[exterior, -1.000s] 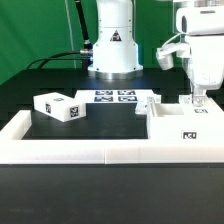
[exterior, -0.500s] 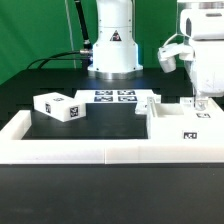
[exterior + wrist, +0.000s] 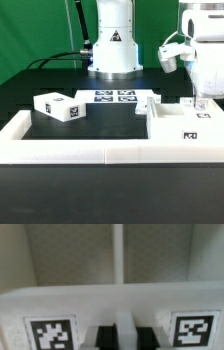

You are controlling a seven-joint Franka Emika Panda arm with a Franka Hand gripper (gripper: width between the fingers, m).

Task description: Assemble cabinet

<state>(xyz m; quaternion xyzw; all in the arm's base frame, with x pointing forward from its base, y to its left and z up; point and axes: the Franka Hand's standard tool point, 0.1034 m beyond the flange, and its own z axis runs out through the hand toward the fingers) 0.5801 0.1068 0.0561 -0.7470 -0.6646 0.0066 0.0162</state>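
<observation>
gripper (image 3: 197, 101) has moved sideways, jaws nearly closed, above cabinet (image 3: 182, 128) lying flat, open side upward

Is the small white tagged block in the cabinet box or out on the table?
Out. The small white tagged plastic block lies on the black table, apart from the open white cabinet box.

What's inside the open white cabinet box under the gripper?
A thin white divider splits the cabinet box into two bays; both look bare in the wrist view. The tagged wall and the gripper cover the nearest strip, so anything there cannot be seen.
</observation>
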